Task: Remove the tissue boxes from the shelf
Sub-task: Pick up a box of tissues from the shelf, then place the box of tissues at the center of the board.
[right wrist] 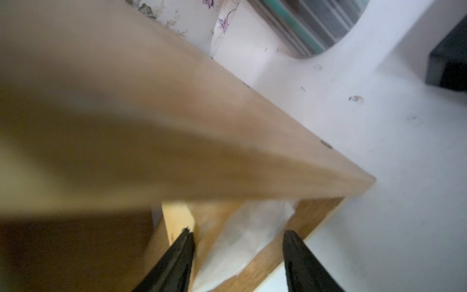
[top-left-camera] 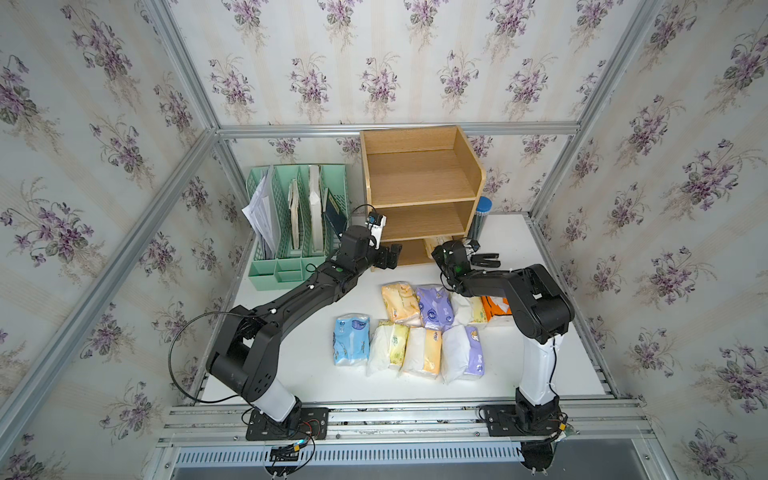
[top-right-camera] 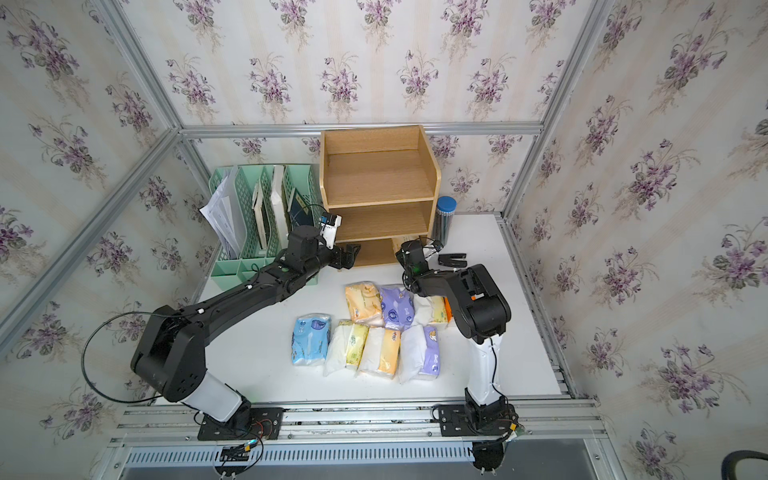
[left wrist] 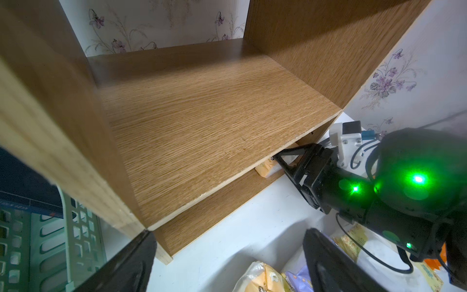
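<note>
the light-brown wooden three-tier shelf [top-left-camera: 419, 183] stands at upper centre in both top views, its open front facing the lower edge of the frame. its top and middle boards are bare. one pale yellow and white plastic-wrapped tissue pack [top-left-camera: 435, 242] lies at the right end of the bottom tier. the middle board hides most of it, so i cannot tell its long axis.

the right gripper [right wrist: 237, 231] points into that tier. its black fingers [right wrist: 300, 257] are spread on either side of the pack's near end and are not squeezing it. the left gripper [top-left-camera: 390, 257] sits at the tier's left front corner, spread wide and holding nothing.

eight more soft tissue packs [top-left-camera: 424, 351] lie flat on the white table [top-left-camera: 291, 365] at lower centre. they sit in two rows, side by side and touching, with long axes running from lower to upper frame. the right arm crosses the back row's right end and covers part of an orange pack [top-left-camera: 496, 305].

left of the shelf stands a mint-green slotted plastic file rack [top-left-camera: 291, 232] holding papers. just right of the shelf is a clear cylinder with a blue cap [top-left-camera: 482, 216]. near it a small black object [top-left-camera: 485, 260] lies on the table; i cannot tell what it is.
</note>
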Action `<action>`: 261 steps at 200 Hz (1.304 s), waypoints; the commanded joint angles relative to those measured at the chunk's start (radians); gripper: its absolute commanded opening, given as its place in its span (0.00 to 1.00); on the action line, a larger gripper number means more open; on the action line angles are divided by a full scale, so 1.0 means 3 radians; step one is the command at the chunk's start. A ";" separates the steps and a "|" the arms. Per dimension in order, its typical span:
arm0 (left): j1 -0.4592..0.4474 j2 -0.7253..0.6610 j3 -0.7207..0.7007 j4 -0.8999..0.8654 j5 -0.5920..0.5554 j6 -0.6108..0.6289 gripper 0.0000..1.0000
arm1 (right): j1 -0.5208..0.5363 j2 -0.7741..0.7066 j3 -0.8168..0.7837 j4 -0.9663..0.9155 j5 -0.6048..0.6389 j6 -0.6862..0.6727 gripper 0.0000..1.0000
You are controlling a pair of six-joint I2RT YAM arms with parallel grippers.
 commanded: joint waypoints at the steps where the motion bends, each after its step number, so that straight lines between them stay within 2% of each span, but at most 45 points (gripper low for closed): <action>1: 0.0003 -0.0026 0.0003 0.0064 -0.0014 0.0067 0.95 | 0.0021 0.0099 0.0163 -0.0147 -0.0122 -0.0095 0.58; 32: 0.0007 -0.0065 -0.0011 0.0025 -0.0050 0.0107 0.96 | 0.0021 0.0231 0.0361 -0.0323 -0.0153 -0.0131 0.50; 100: 0.0027 -0.0100 0.0029 -0.0097 -0.0076 0.0103 0.97 | 0.0041 0.0102 0.0275 -0.0364 -0.0217 -0.0195 0.18; 186: 0.0028 -0.0194 0.0184 -0.0389 -0.0143 0.0052 0.98 | 0.0166 -0.0314 -0.0101 -0.0334 -0.0393 -0.0357 0.11; 261: 0.0041 -0.0461 0.0177 -0.0587 -0.0274 0.0042 0.99 | 0.0186 -0.0750 -0.0401 -0.0454 -0.0733 -0.1080 0.08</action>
